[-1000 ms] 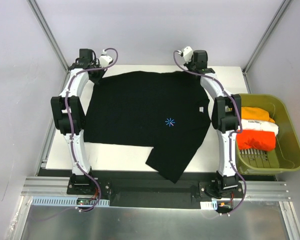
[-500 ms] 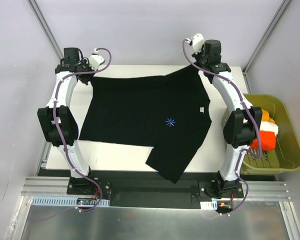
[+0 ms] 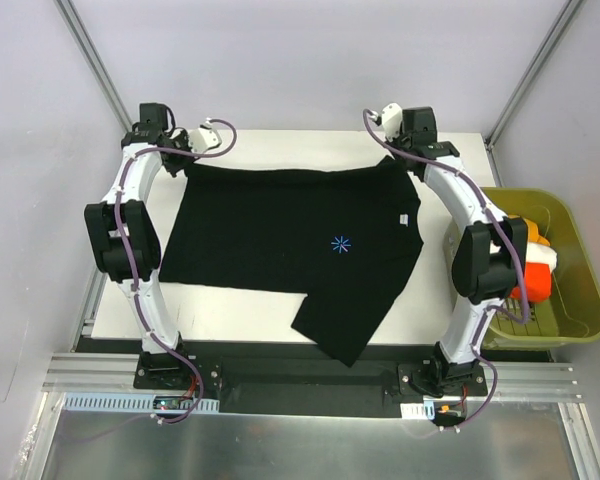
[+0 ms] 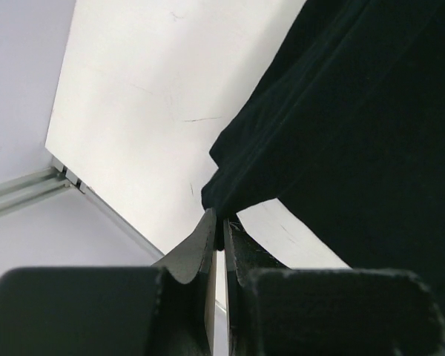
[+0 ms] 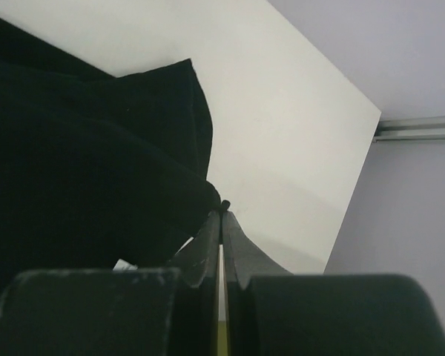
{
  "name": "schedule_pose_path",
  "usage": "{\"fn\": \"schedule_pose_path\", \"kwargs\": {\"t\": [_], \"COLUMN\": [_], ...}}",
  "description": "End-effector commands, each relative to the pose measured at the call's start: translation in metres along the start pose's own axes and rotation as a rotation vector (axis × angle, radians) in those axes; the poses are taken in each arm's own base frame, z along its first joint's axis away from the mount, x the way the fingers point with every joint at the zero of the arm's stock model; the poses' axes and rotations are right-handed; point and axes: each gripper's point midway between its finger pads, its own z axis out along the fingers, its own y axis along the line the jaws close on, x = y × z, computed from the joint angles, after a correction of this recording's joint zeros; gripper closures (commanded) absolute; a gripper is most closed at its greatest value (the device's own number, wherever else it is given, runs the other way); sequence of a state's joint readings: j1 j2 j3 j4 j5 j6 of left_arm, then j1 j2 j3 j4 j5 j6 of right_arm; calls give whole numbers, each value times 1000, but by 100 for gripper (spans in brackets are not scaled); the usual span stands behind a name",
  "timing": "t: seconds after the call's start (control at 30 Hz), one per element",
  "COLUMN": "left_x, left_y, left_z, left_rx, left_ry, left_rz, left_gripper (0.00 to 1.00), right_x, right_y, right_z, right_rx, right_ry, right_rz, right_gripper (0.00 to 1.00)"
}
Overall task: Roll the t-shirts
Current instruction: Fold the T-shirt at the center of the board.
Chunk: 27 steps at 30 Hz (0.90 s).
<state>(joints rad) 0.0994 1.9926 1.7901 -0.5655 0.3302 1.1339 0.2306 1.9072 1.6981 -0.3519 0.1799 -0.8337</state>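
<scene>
Left gripper (image 4: 219, 222) and right gripper (image 5: 222, 211) are each clamped on a far corner of the black t-shirt (image 3: 290, 240), stretched across the table (image 3: 230, 310) (likely to flatten it for rolling).

The light is bright and even, throwing only soft shadows. Close to the lens, the body of the left gripper (image 4: 219, 222) and of the right gripper (image 5: 222, 211) is dark and blurred. Beyond them the white table (image 4: 133, 111) glares slightly; the black t-shirt (image 4: 356, 133) shows almost no detail.
</scene>
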Motion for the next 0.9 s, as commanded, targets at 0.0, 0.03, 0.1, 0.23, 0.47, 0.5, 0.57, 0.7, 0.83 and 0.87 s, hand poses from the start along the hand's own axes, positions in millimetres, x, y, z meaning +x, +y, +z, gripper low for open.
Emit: {"fn": "schedule_pose_path", "kwargs": {"t": [0.0, 0.03, 0.1, 0.23, 0.47, 0.5, 0.57, 0.7, 0.83, 0.87], "left_x": [-3, 2, 7, 23, 36, 39, 43, 53, 56, 57], "left_y": [13, 7, 4, -14, -34, -40, -42, -55, -64, -65], "left_z": [-5, -5, -5, -2, -3, -2, -5, -7, -9, -9], "left_rx": [-17, -4, 2, 47, 87, 101, 99, 123, 137, 138], "left_ry": [1, 12, 33, 76, 104, 109, 122, 149, 150, 157], "left_rz": [138, 150, 195, 259, 274, 270, 270, 268, 262, 262], "left_gripper": [100, 100, 100, 100, 100, 100, 100, 100, 100, 100], "right_x": [-12, -5, -1, 18, 53, 58, 61, 70, 79, 79], "right_y": [-8, 0, 3, 26, 66, 71, 74, 82, 94, 96], "right_z": [-53, -54, -62, -72, -93, -95, -102, -113, -120, -120], "right_rx": [41, 28, 24, -24, -91, -101, -106, -136, -171, -175], "right_ry": [-44, -27, -19, 26, 98, 109, 111, 141, 158, 159], "right_rz": [37, 36, 48, 54, 60, 57, 62, 86, 86, 87], "right_gripper": [99, 99, 99, 99, 99, 99, 99, 99, 100, 99]}}
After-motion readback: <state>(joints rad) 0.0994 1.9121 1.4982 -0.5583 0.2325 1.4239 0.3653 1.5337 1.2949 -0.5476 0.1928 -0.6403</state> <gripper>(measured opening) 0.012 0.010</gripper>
